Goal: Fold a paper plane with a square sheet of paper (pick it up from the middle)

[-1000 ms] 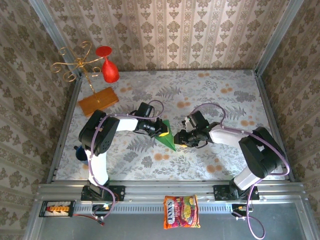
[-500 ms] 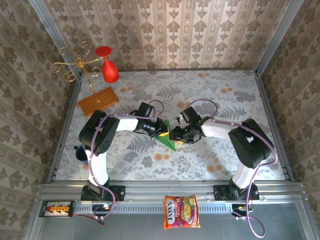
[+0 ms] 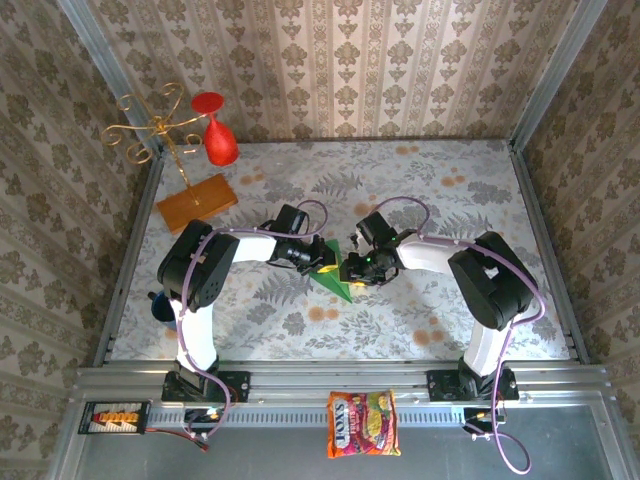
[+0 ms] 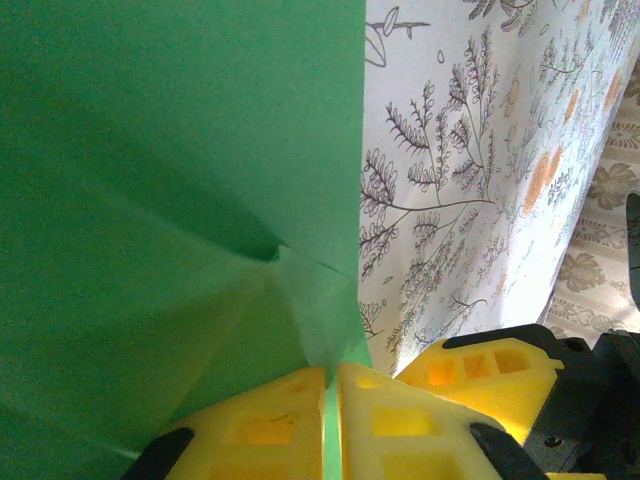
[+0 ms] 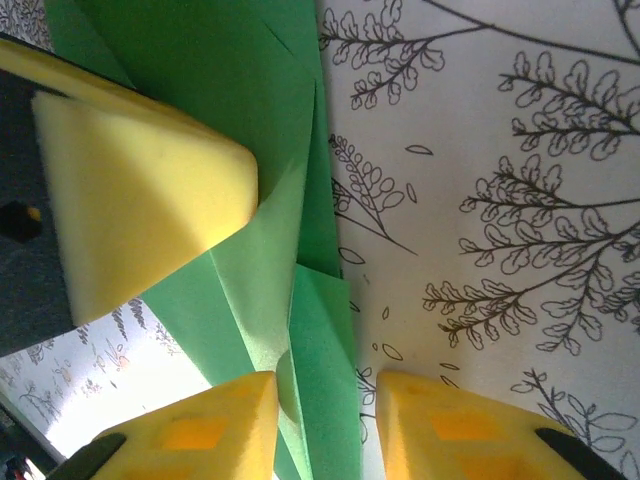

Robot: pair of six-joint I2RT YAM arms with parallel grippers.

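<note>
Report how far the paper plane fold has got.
Done: green sheet already creased into a pointed triangle. In hand: left gripper clamps its edge; right gripper straddles a raised flap, jaws apart. Left: narrow it into a slim dart.

Paper plane [image 4: 150,200] reading as thin matt green paper, creases standing sharp, folds catching a faint sheen. Left fingers [image 4: 360,400] looking like moulded yellow plastic, matt, slightly grainy; right fingers [image 5: 400,400] looking the same. Worktop [image 3: 420,180] wearing a smooth, matt printed covering. Snack packet [image 3: 362,423] glinting as glossy film. Near rail [image 3: 300,383] showing as brushed metal.
</note>
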